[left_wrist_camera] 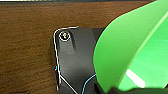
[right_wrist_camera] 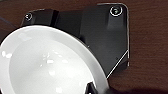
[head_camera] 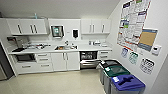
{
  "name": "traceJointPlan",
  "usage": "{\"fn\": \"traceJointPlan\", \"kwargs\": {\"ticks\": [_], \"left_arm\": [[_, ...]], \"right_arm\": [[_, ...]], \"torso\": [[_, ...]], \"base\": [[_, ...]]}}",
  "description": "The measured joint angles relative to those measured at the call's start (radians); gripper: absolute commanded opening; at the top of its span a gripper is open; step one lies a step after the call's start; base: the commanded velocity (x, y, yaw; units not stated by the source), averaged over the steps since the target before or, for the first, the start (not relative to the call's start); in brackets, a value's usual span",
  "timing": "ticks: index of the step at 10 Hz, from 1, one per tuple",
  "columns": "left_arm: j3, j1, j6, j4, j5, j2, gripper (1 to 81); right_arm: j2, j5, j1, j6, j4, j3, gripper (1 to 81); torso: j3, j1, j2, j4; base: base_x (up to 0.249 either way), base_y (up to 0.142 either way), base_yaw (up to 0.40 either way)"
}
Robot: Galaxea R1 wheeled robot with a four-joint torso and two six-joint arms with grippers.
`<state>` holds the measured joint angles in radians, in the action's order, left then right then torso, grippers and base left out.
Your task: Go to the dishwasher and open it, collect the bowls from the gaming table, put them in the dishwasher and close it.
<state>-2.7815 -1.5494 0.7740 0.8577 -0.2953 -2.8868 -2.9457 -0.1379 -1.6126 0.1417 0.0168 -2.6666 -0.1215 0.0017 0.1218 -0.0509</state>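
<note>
- The room ahead is a small kitchen with a long white counter (head_camera: 75, 48) and white cabinet doors (head_camera: 65, 61) under it, seen from the head view across a bare pale floor.
- The steel-fronted dishwasher (head_camera: 88, 59) sits under the counter, to the right of the sink. Its door hangs down open and the dark inside with wire racks shows (so the opening step looks done). It is still well apart from the robot, so I think the robot is bringing the bowls over to it.
- Three bins stand along the right wall: a grey bin with a blue lid (head_camera: 127, 83) nearest, a bin with a green lid (head_camera: 115, 71) behind it, and a dark one further back, near the open dishwasher door. They make the way to the dishwasher tighter on that side, so the robot may need to keep clear of them.
- A round, shiny white bowl (right_wrist_camera: 47, 65) shows big in the right wrist view. A dark part of the right gripper (right_wrist_camera: 96, 89) sits at its rim, which fits a pinch on the rim for carrying, but I cannot tell if its fingers are closed.
- A round, bright green plastic bowl (left_wrist_camera: 135, 52) shows big in the left wrist view, tipped so we see inside it. Something dark sits at its lower edge. I cannot tell if the left gripper's fingers are closed on it either.
</note>
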Motion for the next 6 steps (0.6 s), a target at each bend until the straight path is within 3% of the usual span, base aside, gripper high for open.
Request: {"fn": "traceJointPlan", "kwargs": {"ticks": [6], "left_arm": [[0.0, 0.0, 0.0, 0.0, 0.001, 0.0, 1.0]], "right_arm": [[-0.001, 0.001, -0.002, 0.0, 0.008, 0.0, 1.0]], "torso": [[0.0, -0.001, 0.0, 0.0]], "base": [[0.138, 0.0, 0.0]]}}
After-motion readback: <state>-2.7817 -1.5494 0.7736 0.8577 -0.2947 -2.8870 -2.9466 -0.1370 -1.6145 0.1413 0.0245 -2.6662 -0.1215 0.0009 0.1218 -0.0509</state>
